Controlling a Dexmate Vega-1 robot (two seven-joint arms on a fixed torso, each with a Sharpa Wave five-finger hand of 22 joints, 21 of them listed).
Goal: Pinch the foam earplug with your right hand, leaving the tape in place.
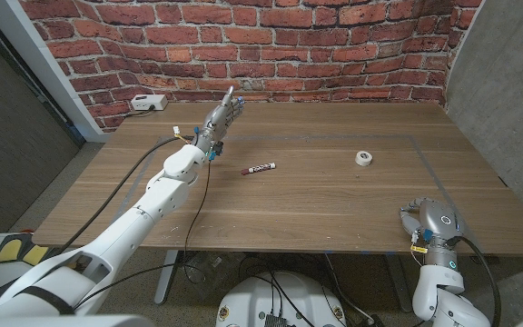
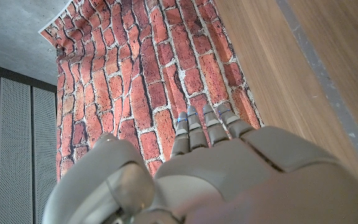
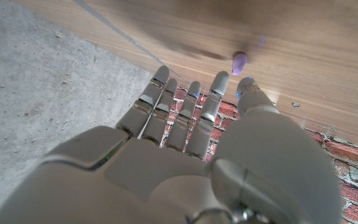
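A small purple foam earplug [image 3: 239, 63] lies on the wooden table under my right hand [image 3: 191, 124], near the fingertips, close to the thumb tip but apart from it. My right hand [image 1: 428, 219] sits near the table's front right edge with its fingers partly curled and nothing in them. A white roll of tape [image 1: 363, 158] lies on the table farther back, right of centre, well away from both hands. My left hand [image 1: 224, 113] is raised over the far left of the table, fingers straight and pointing toward the brick wall [image 2: 166, 81], holding nothing.
A short dark red and white stick [image 1: 260, 168] lies near the table's middle. A white box [image 1: 148, 103] sits at the back left edge by the wall. A thin grey line [image 1: 429, 163] marks a rectangle on the tabletop. A concrete wall [image 3: 36, 93] stands on the right.
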